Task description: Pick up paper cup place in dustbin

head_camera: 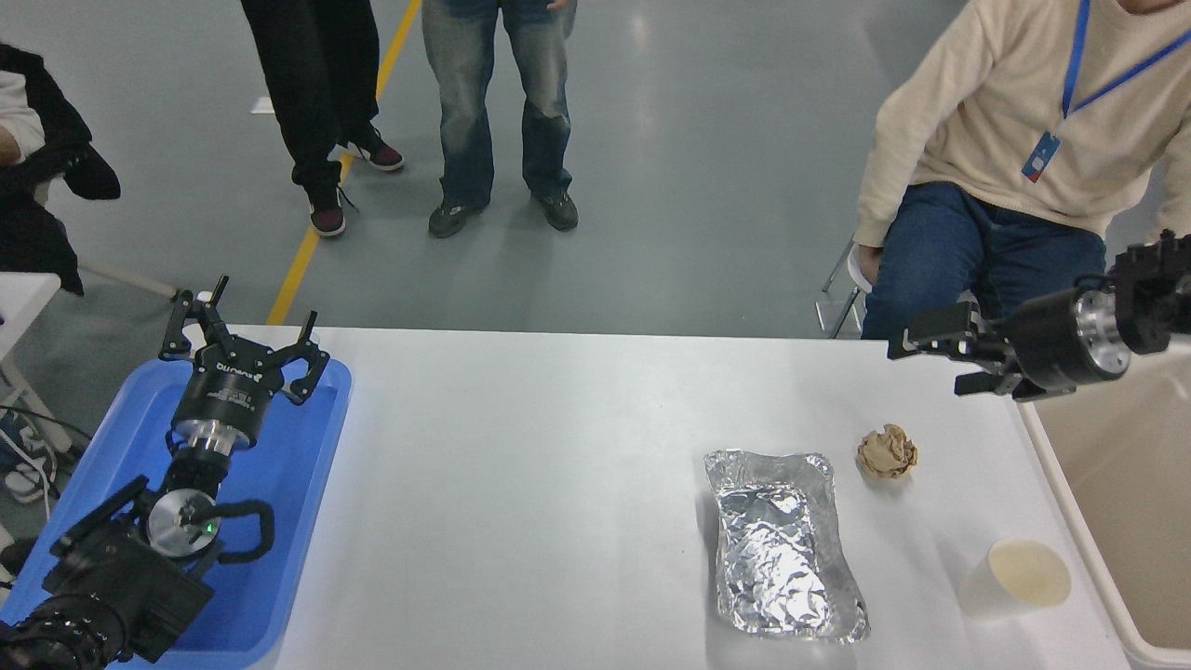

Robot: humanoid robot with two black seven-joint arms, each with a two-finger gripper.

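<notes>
Paper cup (1023,575): stood upright on white table (558,484), mouth up, near right front edge, just beside dustbin (1107,493), well apart from foil tray (782,544) and paper ball (887,452).
Likely handling: judged light, thin-walled, easily crushed or tipped; looked empty.
Where to grip: across rim or upper wall, gently, from above or the side.
Right gripper (940,358): hung above table's far right edge, beyond the cup, fingers slightly parted, holding nothing.
Left gripper (240,346): parked over blue tray (298,484), fingers spread, empty.
Risk: knocking cup over on approach.
</notes>
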